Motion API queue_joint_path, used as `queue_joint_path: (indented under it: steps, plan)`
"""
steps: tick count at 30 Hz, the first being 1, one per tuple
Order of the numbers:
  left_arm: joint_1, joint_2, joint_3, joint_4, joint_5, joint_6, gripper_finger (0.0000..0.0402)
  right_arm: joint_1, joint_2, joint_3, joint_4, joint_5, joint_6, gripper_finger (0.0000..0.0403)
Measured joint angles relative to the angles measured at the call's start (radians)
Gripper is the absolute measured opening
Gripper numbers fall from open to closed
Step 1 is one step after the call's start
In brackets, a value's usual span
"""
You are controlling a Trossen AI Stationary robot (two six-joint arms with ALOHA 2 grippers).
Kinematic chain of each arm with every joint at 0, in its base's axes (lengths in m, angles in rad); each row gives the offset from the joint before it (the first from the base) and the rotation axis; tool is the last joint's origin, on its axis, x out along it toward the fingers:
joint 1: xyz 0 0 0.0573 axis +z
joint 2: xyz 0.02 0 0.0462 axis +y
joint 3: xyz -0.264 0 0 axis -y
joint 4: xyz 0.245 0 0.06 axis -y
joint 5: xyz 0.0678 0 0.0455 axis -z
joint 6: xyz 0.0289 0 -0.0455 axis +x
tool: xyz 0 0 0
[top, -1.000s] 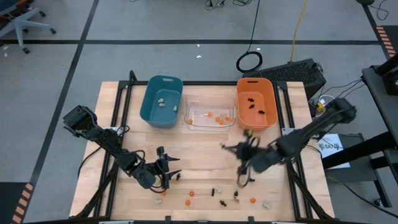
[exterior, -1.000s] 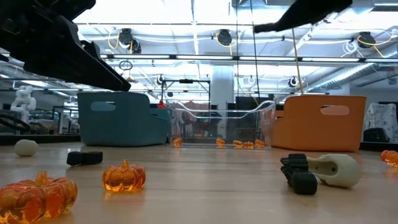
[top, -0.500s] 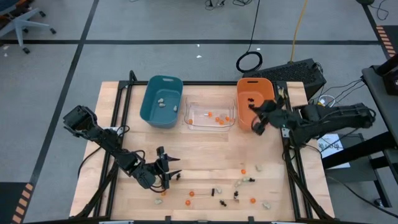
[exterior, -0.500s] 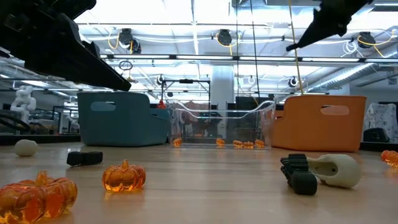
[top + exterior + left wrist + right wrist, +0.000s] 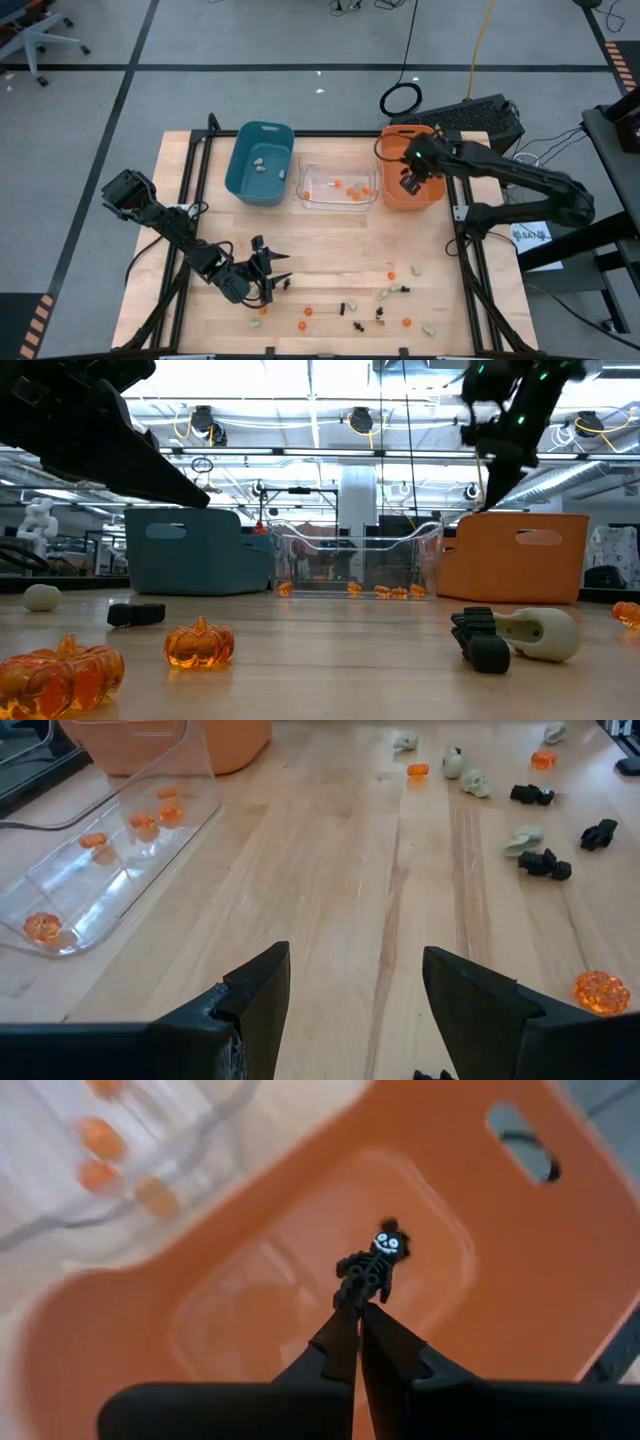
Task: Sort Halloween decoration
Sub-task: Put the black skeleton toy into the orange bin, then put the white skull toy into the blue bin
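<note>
Orange bin point(image 5: 398, 190) sits under the closed right pincer point(image 5: 358, 1318), which pinches what looks like a black skeleton trinket point(image 5: 370, 1272).

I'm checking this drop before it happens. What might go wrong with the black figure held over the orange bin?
The right gripper pinches the black skeleton figure only by its lower tip, so it may slip or swing free early. It hangs above the orange bin, close to the clear bin, so a skewed release might bounce it out or into the wrong bin.
</note>
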Motion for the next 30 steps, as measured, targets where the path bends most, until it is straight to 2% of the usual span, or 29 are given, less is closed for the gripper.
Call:
queue_joint_path:
  steps: [7,12,15,20,24,30]
  plan:
    - [0.000,0.000,0.000,-0.001,0.000,-0.001,0.0228,-0.145,0.168,0.000,0.001,-0.068,-0.076,0.0000]
    - [0.000,0.000,0.000,-0.002,0.006,-0.002,0.0228,-0.186,0.241,0.000,0.031,-0.063,-0.074,0.0004]
    - [0.000,0.000,0.000,-0.006,0.013,-0.003,0.0228,-0.187,0.247,0.000,0.056,-0.062,-0.074,0.0025]
    - [0.000,0.000,0.000,-0.010,0.015,-0.003,0.0228,-0.185,0.203,0.000,0.062,-0.061,-0.060,0.0084]
    - [0.000,0.000,0.000,-0.010,0.024,-0.003,0.0228,-0.172,0.112,0.000,0.057,-0.062,-0.042,0.0130]
    - [0.000,0.000,0.000,-0.010,0.024,-0.007,0.0228,-0.022,-0.104,0.000,0.045,-0.065,0.006,0.0154]
